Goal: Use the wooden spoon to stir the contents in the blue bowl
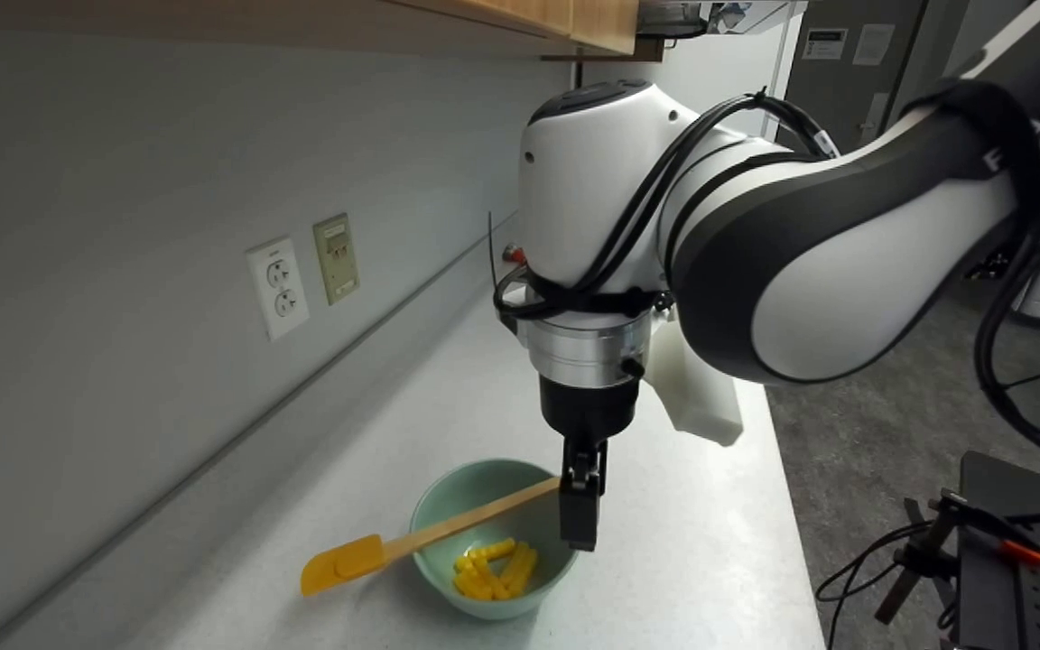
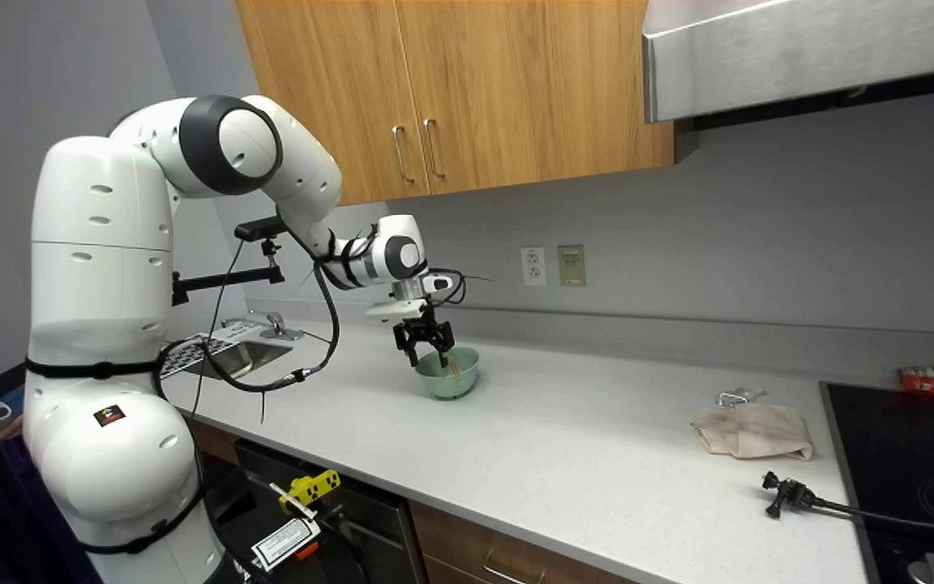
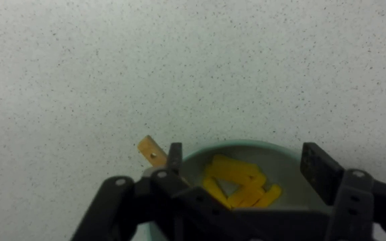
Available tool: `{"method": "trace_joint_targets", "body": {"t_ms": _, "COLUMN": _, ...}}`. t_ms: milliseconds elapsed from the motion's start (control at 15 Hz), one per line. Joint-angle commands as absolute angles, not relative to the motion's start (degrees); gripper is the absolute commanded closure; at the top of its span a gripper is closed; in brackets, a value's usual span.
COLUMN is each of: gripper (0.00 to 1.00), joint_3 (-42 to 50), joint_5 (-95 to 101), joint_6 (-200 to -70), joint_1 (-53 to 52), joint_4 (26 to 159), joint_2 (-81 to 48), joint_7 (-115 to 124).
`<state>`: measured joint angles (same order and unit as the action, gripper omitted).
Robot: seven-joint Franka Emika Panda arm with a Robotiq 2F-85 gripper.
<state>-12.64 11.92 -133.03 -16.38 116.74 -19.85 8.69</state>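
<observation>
Your fingers (image 3: 318,174) stand wide apart; in the wrist view the gap between them lies over the blue bowl (image 1: 493,487), which sits on the table (image 1: 682,578). The lower part of that view is covered by the dark, blurred finger linkage, so you lose much of the bowl there. In an exterior view you get a single finger (image 1: 580,524) edge-on, overlapping the bowl's rim and masking its partner.

The wooden spoon (image 1: 470,519) lies slantwise across the bowl, its flat yellow-orange end out past the rim. You cannot tell whether that end touches the table. The handle's other end is hidden behind the finger there; the wrist view shows you its tip, with a small hole, poking out on the outer side of a finger that covers the next stretch. Whether handle and finger touch, you cannot tell.

The contents (image 1: 493,573), small bright yellow pieces, lie overlapping in the bottom of the bowl, partly cut off by the linkage in the wrist view. In an exterior view the bowl (image 2: 436,386) hides them behind its wall, and you can just make out a thin pale strip of handle.
</observation>
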Motion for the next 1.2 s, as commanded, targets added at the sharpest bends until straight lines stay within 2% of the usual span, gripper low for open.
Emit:
{"method": "trace_joint_targets", "body": {"t_ms": 0, "gripper": 0.00, "joint_3": -12.7, "joint_5": 10.6, "joint_6": -132.5, "joint_1": -16.7, "joint_4": 117.2, "joint_2": -18.5, "joint_7": 6.6}}
{"method": "trace_joint_targets", "body": {"t_ms": 600, "gripper": 0.00, "joint_3": -13.2, "joint_5": 9.9, "joint_6": -137.3, "joint_1": -16.1, "joint_4": 127.3, "joint_2": -10.8, "joint_7": 7.7}}
{"method": "trace_joint_targets", "body": {"t_ms": 1133, "gripper": 0.00, "joint_3": -13.3, "joint_5": 16.0, "joint_6": -155.2, "joint_1": -17.4, "joint_4": 146.3, "joint_2": 3.4, "joint_7": 17.2}}
